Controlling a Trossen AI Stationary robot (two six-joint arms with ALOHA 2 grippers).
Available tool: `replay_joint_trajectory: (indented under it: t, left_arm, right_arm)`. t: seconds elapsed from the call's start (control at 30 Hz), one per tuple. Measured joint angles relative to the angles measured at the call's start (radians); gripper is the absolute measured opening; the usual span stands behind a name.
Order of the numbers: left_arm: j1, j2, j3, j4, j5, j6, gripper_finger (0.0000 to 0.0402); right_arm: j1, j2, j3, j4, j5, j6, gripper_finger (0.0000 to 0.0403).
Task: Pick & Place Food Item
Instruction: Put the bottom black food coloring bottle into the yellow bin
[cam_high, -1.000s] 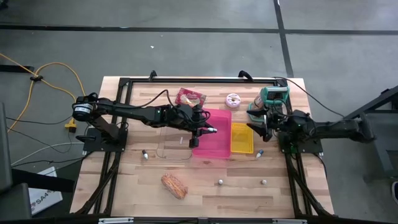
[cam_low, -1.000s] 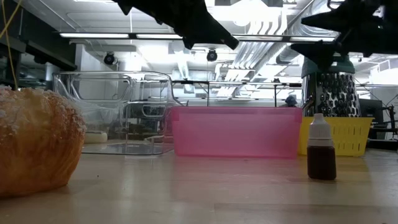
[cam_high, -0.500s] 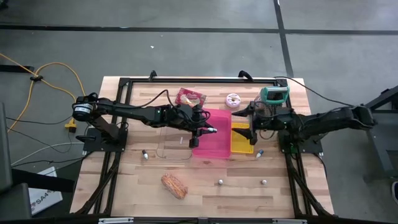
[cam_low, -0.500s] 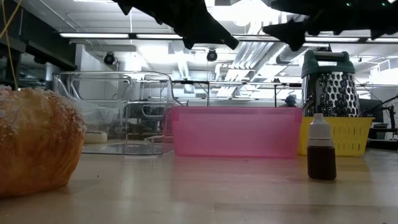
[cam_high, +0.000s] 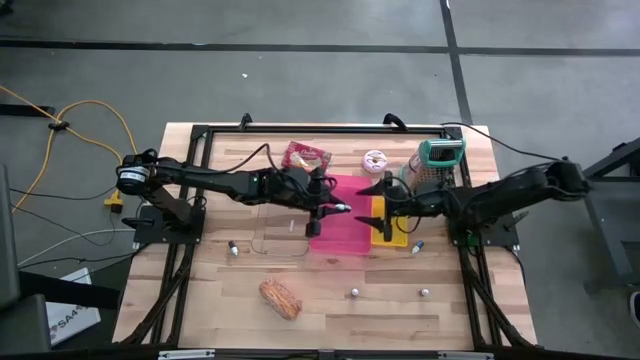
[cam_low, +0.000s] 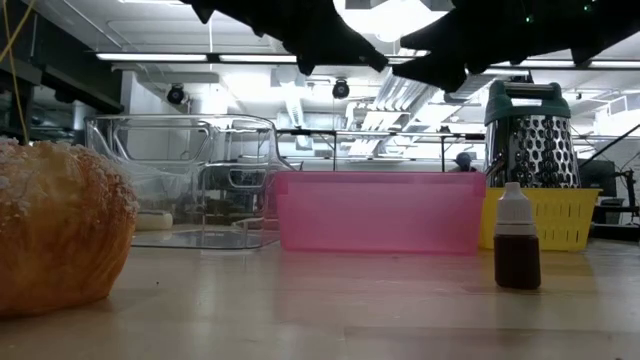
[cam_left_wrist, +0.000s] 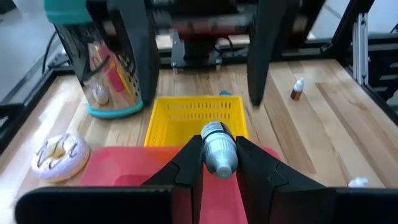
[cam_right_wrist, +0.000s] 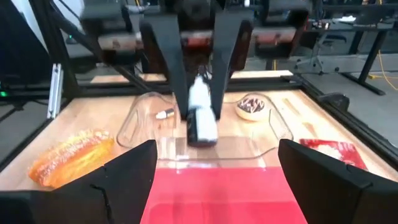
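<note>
A: Where is the left gripper (cam_high: 335, 208), and what are its fingers doing?

B: It hangs over the pink bin (cam_high: 345, 236), near the bin's left edge. Its fingers are clamped on a small white and grey bottle (cam_left_wrist: 219, 149), held up in the air above the bin.

A: And the right gripper (cam_high: 378, 203)?

B: It reaches in from the right, above the gap between the pink bin and the yellow basket (cam_high: 396, 234), facing the left gripper. Its fingers (cam_right_wrist: 112, 186) stand wide apart with nothing between them.

A: Where is the food?

B: The bread roll (cam_high: 280, 297) lies on the near part of the wooden table (cam_high: 340, 290), well apart from both grippers. A frosted doughnut (cam_high: 375, 161) sits at the far side, just beyond the pink bin, and a red packet (cam_high: 305, 156) lies to its left.

A: Anything else on the table?

B: A clear container (cam_low: 185, 180) sits left of the pink bin, a metal grater (cam_high: 438, 160) stands at the far right, and a small brown dropper bottle (cam_low: 517, 240) stands near the yellow basket.
</note>
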Motion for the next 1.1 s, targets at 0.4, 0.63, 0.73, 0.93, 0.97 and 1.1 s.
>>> replay_joint_trajectory:
  t: [0.4, 0.63, 0.73, 0.93, 0.97, 1.1]
  left_arm:
    - [0.0, 0.0, 0.0, 0.083, -0.002, 0.019, 0.0067]
    - [0.0, 0.0, 0.0, 0.113, -0.002, 0.022, 0.0067]
    - [0.0, 0.0, 0.0, 0.116, -0.002, 0.026, 0.0067]
    - [0.0, 0.0, 0.0, 0.139, -0.008, 0.024, 0.0067]
    - [0.0, 0.0, 0.0, 0.142, -0.009, 0.024, 0.0067]
    - [0.0, 0.0, 0.0, 0.145, -0.047, 0.023, 0.0067]
  right_arm:
    - [0.016, 0.042, 0.002, 0.112, 0.006, -0.024, 0.0325]
    - [0.016, 0.042, 0.002, 0.134, 0.018, -0.035, 0.0325]
    - [0.018, 0.042, 0.002, 0.148, 0.032, -0.062, 0.0325]
    - [0.018, 0.042, 0.002, 0.165, 0.074, -0.093, 0.0325]
    - [0.018, 0.042, 0.002, 0.165, 0.076, -0.102, 0.0325]
    - [0.018, 0.042, 0.002, 0.179, 0.077, -0.105, 0.0325]
